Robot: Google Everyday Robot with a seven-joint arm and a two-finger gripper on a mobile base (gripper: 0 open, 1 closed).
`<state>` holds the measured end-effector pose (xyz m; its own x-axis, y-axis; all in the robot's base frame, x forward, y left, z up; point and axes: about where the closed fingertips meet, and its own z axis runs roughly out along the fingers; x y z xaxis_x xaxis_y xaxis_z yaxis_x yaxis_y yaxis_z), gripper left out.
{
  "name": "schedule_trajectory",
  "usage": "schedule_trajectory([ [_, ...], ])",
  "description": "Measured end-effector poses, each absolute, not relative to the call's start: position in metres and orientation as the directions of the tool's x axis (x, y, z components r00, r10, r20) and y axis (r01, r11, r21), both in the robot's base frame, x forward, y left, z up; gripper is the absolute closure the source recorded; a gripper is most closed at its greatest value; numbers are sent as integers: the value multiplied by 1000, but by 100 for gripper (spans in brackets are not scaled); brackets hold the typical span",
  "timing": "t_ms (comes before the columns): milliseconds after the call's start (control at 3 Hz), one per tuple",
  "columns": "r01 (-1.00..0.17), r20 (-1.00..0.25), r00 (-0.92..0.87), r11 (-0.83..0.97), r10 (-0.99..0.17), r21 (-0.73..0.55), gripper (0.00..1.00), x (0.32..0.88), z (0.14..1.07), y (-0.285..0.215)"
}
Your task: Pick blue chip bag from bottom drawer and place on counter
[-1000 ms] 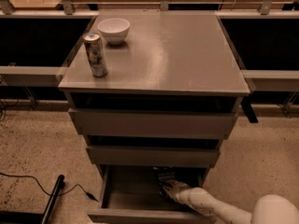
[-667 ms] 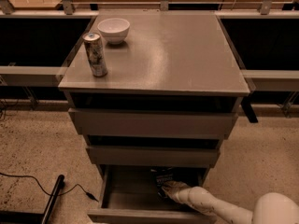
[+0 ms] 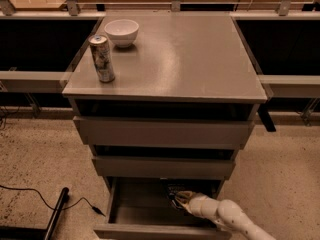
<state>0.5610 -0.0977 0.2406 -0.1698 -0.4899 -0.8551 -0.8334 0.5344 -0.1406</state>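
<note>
The bottom drawer (image 3: 135, 215) is pulled open at the foot of the grey cabinet. The blue chip bag (image 3: 173, 188) lies as a dark crinkly shape at the back right of this drawer, partly shadowed by the drawer above. My gripper (image 3: 181, 199), at the end of the white arm (image 3: 227, 217), reaches into the drawer from the lower right and sits right at the bag's front edge. The counter (image 3: 190, 59) is the flat grey top of the cabinet.
A tall silver can (image 3: 102, 58) and a white bowl (image 3: 121, 32) stand on the counter's left side. The two upper drawers (image 3: 162, 132) overhang the bottom one. A black cable and pole (image 3: 56, 211) lie on the floor at the left.
</note>
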Motion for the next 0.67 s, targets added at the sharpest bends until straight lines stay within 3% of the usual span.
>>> schedule_trajectory([
  [333,-880,-898,-69,451,-435,-151,100,513,309,-129],
  [667,-935,-890,-1,316,-456,-160,100,471,367,-134],
])
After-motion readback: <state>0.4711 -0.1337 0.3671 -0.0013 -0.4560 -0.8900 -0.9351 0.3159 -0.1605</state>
